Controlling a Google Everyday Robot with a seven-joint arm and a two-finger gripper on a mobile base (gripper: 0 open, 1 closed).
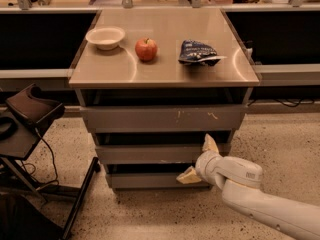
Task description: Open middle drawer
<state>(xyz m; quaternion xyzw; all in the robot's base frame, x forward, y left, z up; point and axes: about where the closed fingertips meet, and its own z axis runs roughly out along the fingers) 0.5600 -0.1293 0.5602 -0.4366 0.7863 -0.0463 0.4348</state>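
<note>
The middle drawer [145, 154] is the wide, shallow grey front in the middle of the cabinet, between the taller scratched top front [160, 118] and the short bottom front [145, 181]. All three fronts stand about flush. My gripper [199, 160] is at the right end of the middle drawer's front. It is open. Its upper finger [210, 143] reaches the gap above that front. Its lower finger [188, 176] lies below it, in front of the bottom drawer. The white arm comes in from the lower right.
On the cabinet top [100, 74] stand a white bowl [105, 37], a red apple [146, 49] and a blue chip bag [197, 52]. A dark stand with cables [30, 119] is at the left on the speckled floor. Dark counters run behind.
</note>
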